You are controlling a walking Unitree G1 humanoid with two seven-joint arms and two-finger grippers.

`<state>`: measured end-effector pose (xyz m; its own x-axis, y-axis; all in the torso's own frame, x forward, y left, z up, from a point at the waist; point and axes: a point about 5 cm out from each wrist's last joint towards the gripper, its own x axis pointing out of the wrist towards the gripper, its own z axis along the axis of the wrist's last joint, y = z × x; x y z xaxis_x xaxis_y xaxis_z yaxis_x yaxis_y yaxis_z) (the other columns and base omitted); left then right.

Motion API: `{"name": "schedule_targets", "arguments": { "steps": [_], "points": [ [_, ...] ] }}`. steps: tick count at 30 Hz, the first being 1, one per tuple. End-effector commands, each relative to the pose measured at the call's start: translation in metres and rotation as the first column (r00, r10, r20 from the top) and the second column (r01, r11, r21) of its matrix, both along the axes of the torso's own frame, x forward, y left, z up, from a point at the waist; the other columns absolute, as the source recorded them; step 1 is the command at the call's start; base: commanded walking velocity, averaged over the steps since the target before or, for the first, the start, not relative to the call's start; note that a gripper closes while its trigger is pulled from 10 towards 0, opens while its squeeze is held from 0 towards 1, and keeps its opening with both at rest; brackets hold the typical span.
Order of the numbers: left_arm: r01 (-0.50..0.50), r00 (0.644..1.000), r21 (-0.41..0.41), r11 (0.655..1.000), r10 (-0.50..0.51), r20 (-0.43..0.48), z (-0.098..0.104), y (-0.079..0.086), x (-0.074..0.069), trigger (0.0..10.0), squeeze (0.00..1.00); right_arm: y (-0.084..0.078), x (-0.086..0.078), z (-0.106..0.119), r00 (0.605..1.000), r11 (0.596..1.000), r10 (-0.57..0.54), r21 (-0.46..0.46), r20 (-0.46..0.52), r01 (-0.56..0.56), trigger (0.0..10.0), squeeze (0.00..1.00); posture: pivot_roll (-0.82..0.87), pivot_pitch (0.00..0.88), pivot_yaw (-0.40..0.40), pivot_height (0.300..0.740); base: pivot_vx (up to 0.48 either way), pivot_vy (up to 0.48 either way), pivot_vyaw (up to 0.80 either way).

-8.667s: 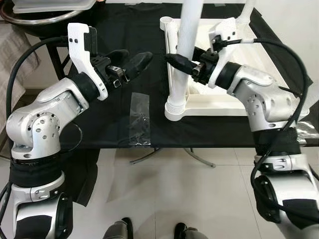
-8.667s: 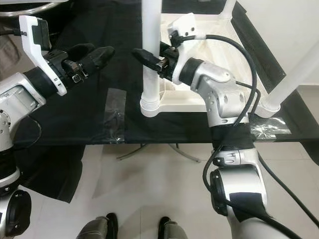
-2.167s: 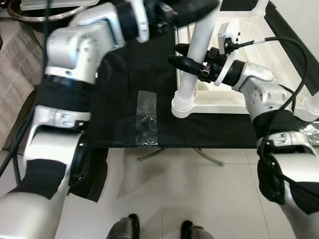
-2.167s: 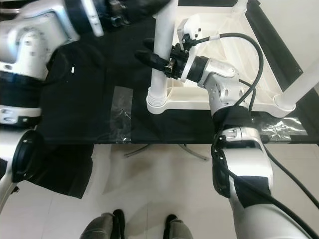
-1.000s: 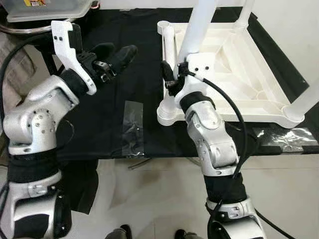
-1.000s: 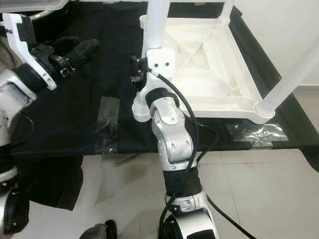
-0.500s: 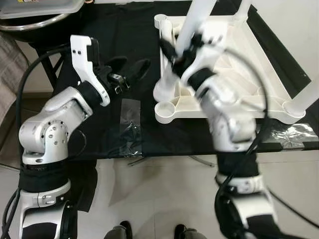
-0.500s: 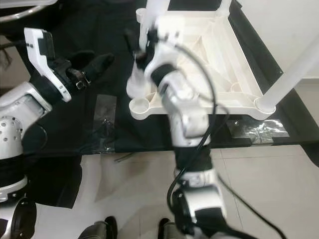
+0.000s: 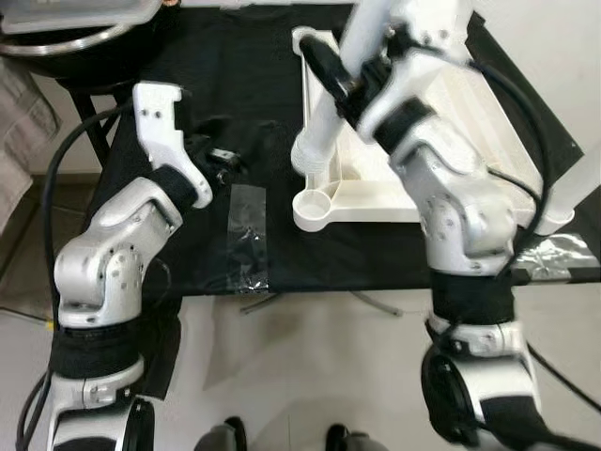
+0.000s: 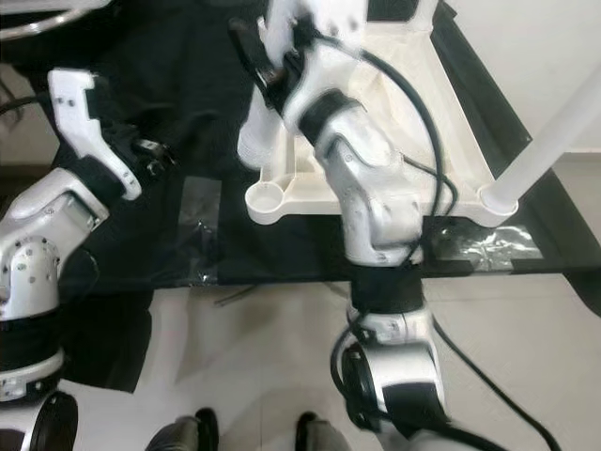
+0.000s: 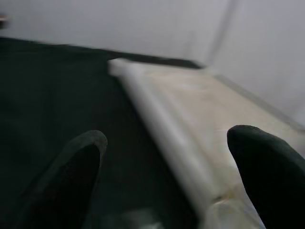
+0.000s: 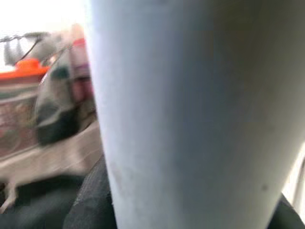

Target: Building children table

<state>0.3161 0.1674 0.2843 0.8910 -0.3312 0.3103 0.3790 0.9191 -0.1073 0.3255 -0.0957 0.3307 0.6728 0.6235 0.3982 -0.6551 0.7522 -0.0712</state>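
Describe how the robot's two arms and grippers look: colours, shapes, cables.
Both arms are rounded silver metal segments with black bands at the joints and black cables looping alongside. The left gripper has two long black, round-tipped fingers behind a white angular wrist bracket. The right gripper is black too, with a white housing.

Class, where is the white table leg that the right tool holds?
In the head views the table leg hangs tilted in the right tool, above the upturned tabletop's empty near-left corner socket.
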Motion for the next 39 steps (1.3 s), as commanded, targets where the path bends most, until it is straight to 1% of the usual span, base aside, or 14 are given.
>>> {"name": "schedule_targets", "arguments": {
  "steps": [1, 3, 6, 13, 15, 16, 18, 19, 22, 24, 27, 31, 32, 39],
  "points": [
    [-0.073, 0.997, 0.058, 0.996, 0.071, 0.033, -0.001, 0.006, -0.007, 10.0, 0.0, 0.006, -0.021, 0.009, 0.986, 0.988, 0.151, -0.025, 0.064, -0.15, 10.0, 0.0, 0.08, 0.196, -0.025, 0.74, 0.0, 0.0, 0.0],
    [-0.095, 0.995, 0.073, 0.993, 0.094, 0.021, -0.008, 0.009, -0.012, 10.0, 0.0, -0.001, -0.032, 0.005, 0.972, 0.973, 0.227, -0.057, 0.059, -0.224, 10.0, 0.0, 0.07, 0.189, -0.026, 0.74, 0.0, 0.0, 0.0],
    [-0.061, 0.998, 0.066, 0.996, 0.062, -0.011, -0.02, 0.005, -0.026, 10.0, 0.0, -0.022, -0.055, -0.006, 0.924, 0.909, 0.38, -0.206, 0.05, -0.363, 10.0, 0.0, 0.07, 0.155, -0.032, 0.74, 0.0, 0.0, 0.0],
    [-0.01, 1.0, 0.023, 1.0, 0.01, 0.018, -0.014, 0.004, -0.032, 10.0, 0.0, -0.051, -0.057, -0.014, 0.899, 0.859, 0.438, -0.284, -0.019, -0.425, 10.0, 0.0, 0.08, 0.108, -0.04, 0.74, 0.0, 0.0, 0.0],
    [0.024, 0.997, 0.026, 0.999, -0.026, 0.067, -0.002, 0.009, -0.035, 10.0, 0.0, -0.062, -0.062, -0.023, 0.872, 0.809, 0.48, -0.337, -0.096, -0.482, 10.0, 0.0, 0.08, 0.1, -0.042, 0.74, 0.0, 0.0, 0.0],
    [0.024, 0.997, 0.026, 0.999, -0.026, 0.067, -0.002, 0.009, -0.035, 10.0, 0.0, -0.062, -0.062, -0.023, 0.872, 0.809, 0.48, -0.337, -0.096, -0.482, 10.0, 0.0, 0.08, 0.1, -0.042, 0.74, 0.0, 0.0, 0.0],
    [0.151, 0.983, 0.054, 0.987, -0.156, 0.095, 0.009, 0.01, -0.042, 10.0, 0.0, -0.064, -0.063, -0.029, 0.862, 0.792, 0.49, -0.344, -0.133, -0.504, 10.0, 0.0, 0.08, 0.078, -0.043, 0.74, 0.0, 0.0, 0.0],
    [0.151, 0.983, 0.054, 0.987, -0.156, 0.095, 0.009, 0.01, -0.042, 10.0, 0.0, -0.064, -0.063, -0.029, 0.862, 0.792, 0.49, -0.344, -0.133, -0.504, 10.0, 0.0, 0.08, 0.078, -0.043, 0.74, 0.0, 0.0, 0.0],
    [0.411, 0.897, 0.117, 0.904, -0.424, 0.125, 0.025, 0.0, -0.06, 10.0, 0.0, -0.057, -0.061, -0.041, 0.849, 0.785, 0.502, -0.324, -0.167, -0.528, 10.0, 0.0, 0.09, 0.061, -0.041, 0.74, 0.0, 0.0, 0.0],
    [0.451, 0.876, 0.12, 0.884, -0.464, 0.128, 0.029, -0.002, -0.062, 10.0, 0.0, -0.055, -0.061, -0.045, 0.845, 0.78, 0.505, -0.326, -0.175, -0.534, 10.0, 0.0, 0.09, 0.061, -0.041, 0.74, 0.0, 0.0, 0.0],
    [0.598, 0.776, 0.153, 0.786, -0.616, 0.132, 0.04, -0.015, -0.07, 10.0, 0.0, -0.044, -0.056, -0.063, 0.85, 0.783, 0.482, -0.332, -0.21, -0.526, 10.0, 0.0, 0.09, 0.047, -0.03, 0.74, 0.0, 0.0, 0.0],
    [0.643, 0.736, 0.185, 0.743, -0.666, 0.12, 0.041, -0.022, -0.07, 10.0, 0.0, -0.039, -0.056, -0.07, 0.847, 0.773, 0.481, -0.346, -0.227, -0.532, 10.0, 0.0, 0.09, 0.049, -0.024, 0.74, 0.0, 0.0, 0.0],
    [0.652, 0.732, 0.187, 0.735, -0.674, 0.1, 0.04, -0.025, -0.065, 10.0, 1.0, -0.035, -0.055, -0.074, 0.844, 0.766, 0.483, -0.354, -0.234, -0.536, 10.0, 0.0, 0.08, 0.053, -0.019, 0.74, 0.0, 0.0, 0.0],
    [0.677, 0.708, 0.2, 0.709, -0.701, 0.085, 0.047, -0.039, -0.052, 10.0, 1.0, -0.015, -0.059, -0.082, 0.818, 0.734, 0.518, -0.361, -0.249, -0.575, 10.0, 0.0, 0.08, 0.062, -0.012, 0.74, 0.0, 0.0, 0.0]
  ]
}}
